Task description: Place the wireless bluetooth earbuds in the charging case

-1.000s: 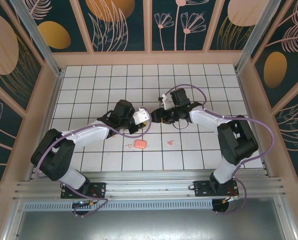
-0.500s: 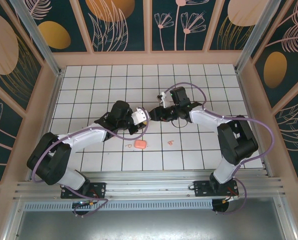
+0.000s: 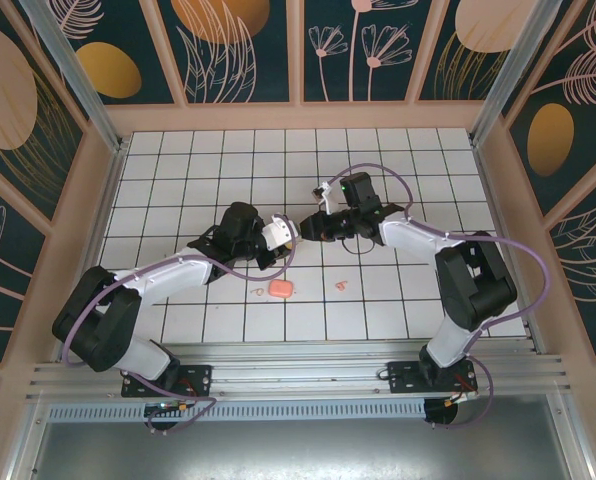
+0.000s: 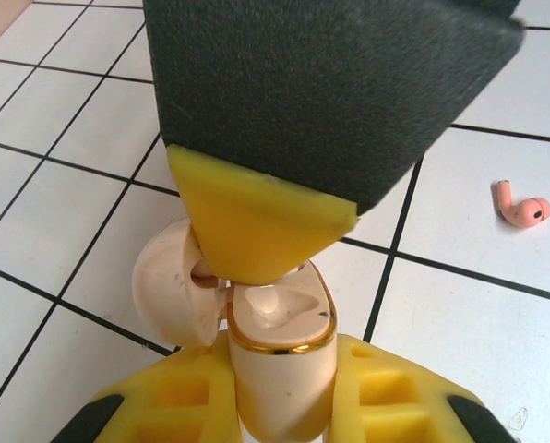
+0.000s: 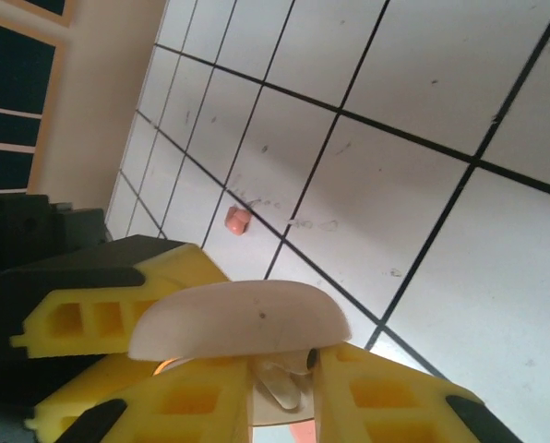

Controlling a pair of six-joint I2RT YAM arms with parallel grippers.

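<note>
Two arms on show, the left arm (image 3: 168,270) and the right arm (image 3: 413,235), both white shells between chunky black joints. A lilac cable (image 3: 378,168) loops along each, back to black base plates (image 3: 168,380) bolted on the aluminium rail (image 3: 298,372). Far from that rail, the left gripper (image 4: 280,383) shows bright yellow fingers (image 4: 178,401), ribbed with open cells, black-trimmed. The right gripper (image 5: 280,397) is the same yellow.

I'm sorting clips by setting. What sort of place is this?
Most likely a lab robot cell, not a home: a white gridded table boxed in by patterned wall panels, with the left arm and right arm bolted to an aluminium rail at its near edge.
</note>
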